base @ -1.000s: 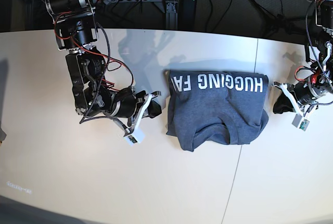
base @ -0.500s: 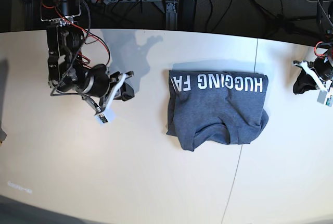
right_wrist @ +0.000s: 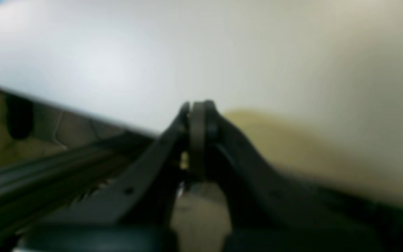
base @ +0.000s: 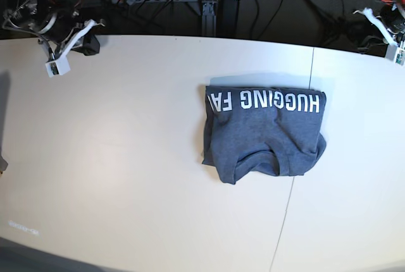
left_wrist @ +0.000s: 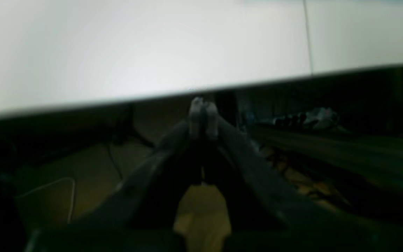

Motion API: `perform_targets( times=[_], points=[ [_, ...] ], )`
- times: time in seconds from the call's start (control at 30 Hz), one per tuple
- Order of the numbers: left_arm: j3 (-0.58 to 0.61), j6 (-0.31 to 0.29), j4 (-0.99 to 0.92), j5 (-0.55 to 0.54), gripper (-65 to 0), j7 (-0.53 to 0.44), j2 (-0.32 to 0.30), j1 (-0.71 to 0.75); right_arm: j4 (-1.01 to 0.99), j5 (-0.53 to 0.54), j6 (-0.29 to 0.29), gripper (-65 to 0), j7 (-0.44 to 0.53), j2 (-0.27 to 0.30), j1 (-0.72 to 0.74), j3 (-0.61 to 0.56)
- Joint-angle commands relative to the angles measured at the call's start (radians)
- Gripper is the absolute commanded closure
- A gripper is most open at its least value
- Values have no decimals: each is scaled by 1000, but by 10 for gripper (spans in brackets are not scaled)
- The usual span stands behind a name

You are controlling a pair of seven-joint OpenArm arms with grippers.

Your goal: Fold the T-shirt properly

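1. Pale and wide, the desk [base: 126, 177] fills most of the base view, with a thin seam running from its far edge down to the near edge on the right.
2. We see the T-shirt [base: 262, 136] lying folded into a rough rectangle on the desk, right of the middle and lying across the seam; white letters "HUGGING FA" run along its far edge, and its near edge is rounded and slightly rumpled.
3. We find the right claw [right_wrist: 198, 115] at the far left corner of the desk, its jaws pressed together on nothing.
4. We find the left claw [left_wrist: 203, 112] at the far right corner, beyond the desk's edge, likewise closed and empty, well apart from the T-shirt.
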Motion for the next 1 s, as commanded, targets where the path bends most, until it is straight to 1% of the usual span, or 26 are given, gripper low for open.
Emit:
perform_targets(
  times=[0.0, 0.1, 0.23, 0.3, 0.37, 0.4, 0.5, 0.57, 0.67, 0.77, 0.87, 0.97],
  points=[
    [-11, -13, 15, 10, 0, -19, 2, 24, 16, 16, 60, 0, 10, 13, -37, 31],
    [-11, -13, 14, 73, 0, -60, 48, 79, 14, 15, 60, 0, 11, 12, -150, 84],
    [-10, -13, 10, 155, 0, -135, 111, 148, -14, 15, 59, 0, 34, 10, -283, 100],
    [-8, -12, -16, 202, 0, -168, 142, 168, -60, 15, 58, 0, 62, 5, -317, 100],
    [15, -3, -68, 249, 0, -193, 157, 166, -137, 14, 56, 0, 76, -2, -315, 100],
    [42, 23, -103, 275, 0, -207, 157, 161, -183, 14, 56, 0, 84, -3, -307, 99],
    [161, 162, -234, 413, 0, -257, 154, 127, -348, -2, 55, 0, 103, -4, -256, 98],
    [253, 252, -336, 494, 0, -297, 154, 84, -476, -38, 48, 0, 106, -4, -201, 98],
    [393, 351, -499, 551, 0, -352, 154, -12, -691, -89, 48, 0, 129, -4, -100, 94],
    [525, 412, -679, 562, 0, -354, 160, -139, -906, -148, 44, 0, 157, -3, 11, 75],
    [630, 434, -893, 562, 0, -358, 190, -288, -1091, -215, 37, 0, 204, -4, 128, 16],
    [700, 438, -1135, 567, 0, -352, 245, -446, -1227, -239, 33, 0, 217, -7, 245, -82]
  ],
)
